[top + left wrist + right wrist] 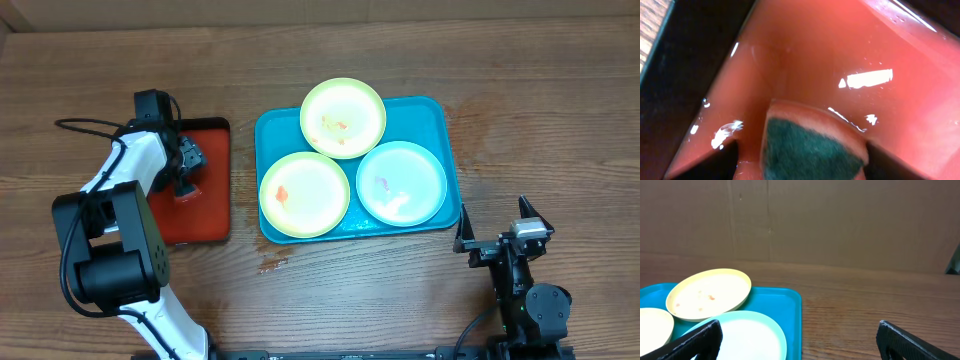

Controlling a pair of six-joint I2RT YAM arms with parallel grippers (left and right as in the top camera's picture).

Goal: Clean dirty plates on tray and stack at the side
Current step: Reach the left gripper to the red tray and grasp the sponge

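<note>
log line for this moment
left claw: closing on sponge, red tray | right claw: open, empty | plates: three on blue tray, none stacked

1. We mark the tray (432, 120) turquoise.
2. Back plate (343, 118) and left plate (304, 194): lime-green, orange-smeared.
3. Right plate (401, 182): pale mint.
4. Small tray (205, 215): red; sponge (810, 150): dark green.
5. Table (540, 120): brown wood grain.

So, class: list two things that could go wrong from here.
1. The top lime plate overlaps the lower lime plate and the mint plate on the blue tray; wiping or lifting one may shift others.
2. The sponge in the left tool sits on a wet-looking red tray and might drip.
</note>
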